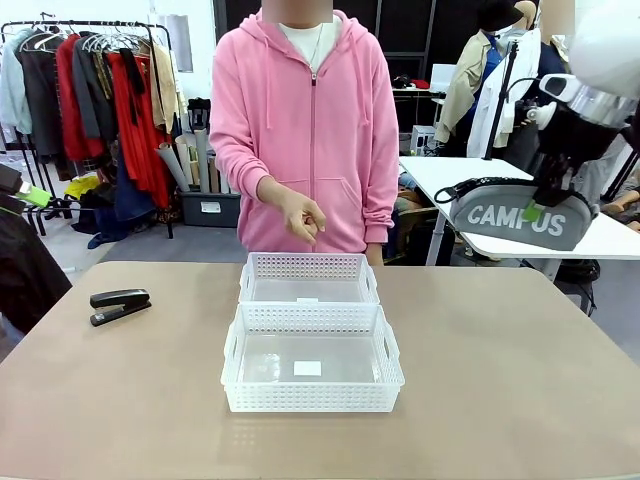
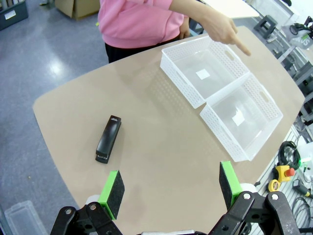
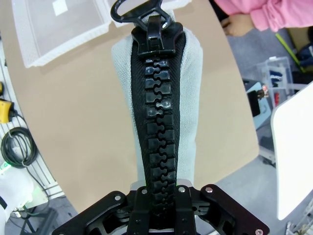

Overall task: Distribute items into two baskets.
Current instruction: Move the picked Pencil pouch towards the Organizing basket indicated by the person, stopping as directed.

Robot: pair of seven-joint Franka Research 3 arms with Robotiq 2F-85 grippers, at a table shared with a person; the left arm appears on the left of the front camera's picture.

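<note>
At frame left, the black stapler (image 1: 120, 305) lies on the table (image 1: 500, 380), with the left gripper (image 2: 170, 187) spread wide above. At centre, a person's hand (image 1: 302, 218) points over the far basket (image 1: 308, 266); the near basket (image 1: 312, 400) touches it, and both are empty. At upper right, the right gripper (image 1: 540, 207) pinches the grey CAMPUS pouch (image 1: 490, 215) aloft by its zipper edge. If the pouch swings, it could slip or snag a rim.

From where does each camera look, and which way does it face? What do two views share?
Front view: fixed on the robot's side, facing across the table toward the person; the right tool holds the grey pouch aloft.
Left wrist view: on the left wrist, looking down past the open left tool at the stapler and two baskets.
Right wrist view: on the right wrist, looking down along the pouch's zipper toward the table.
Shared: front and left wrist views both show stapler, baskets and the person's pointing hand.
</note>
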